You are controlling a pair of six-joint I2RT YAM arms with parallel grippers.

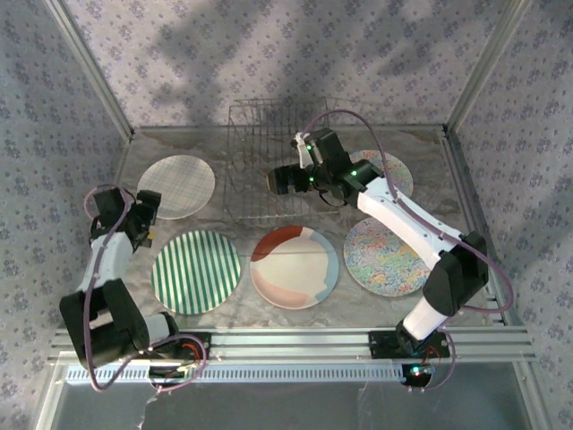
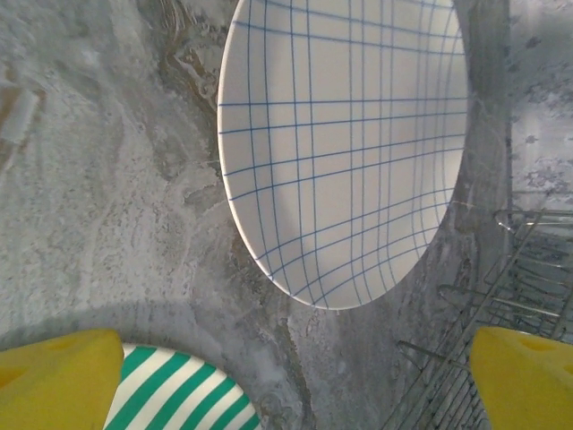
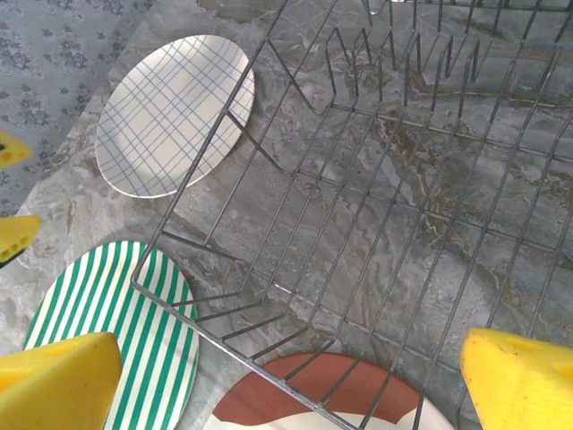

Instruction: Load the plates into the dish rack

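- Top view: the dish rack (image 1: 276, 161), a rectangle of thin dark wire with upright prongs, is sitting at 12 o'clock on the grey marbled table (image 1: 242, 228).
- All five round plates are lying flat on the table outside the rack: a white grid-lined plate (image 1: 176, 186) at 9 o'clock of the rack, a green-striped plate (image 1: 195, 271) at 7, a cream plate (image 1: 295, 267) with red and blue patches at 6, a mosaic plate (image 1: 387, 256) at 4, and a second mosaic plate (image 1: 400, 172) at 3, partly under the right arm.
- The right gripper (image 1: 280, 179) is hovering over the rack's middle. The left gripper (image 1: 150, 215) is hanging between the grid-lined and green-striped plates.
- Left wrist view: the left gripper (image 2: 286, 385) is gaping wide with nothing between its yellow fingers. The grid-lined plate (image 2: 345, 143) is lying at 12 o'clock, the green stripes (image 2: 175, 394) at 7 and the rack's wires (image 2: 483, 305) at 4.
- Right wrist view: the right gripper (image 3: 286, 381) is spread wide above the rack's wire floor (image 3: 376, 206), holding nothing, and marbled table is showing through the grid.
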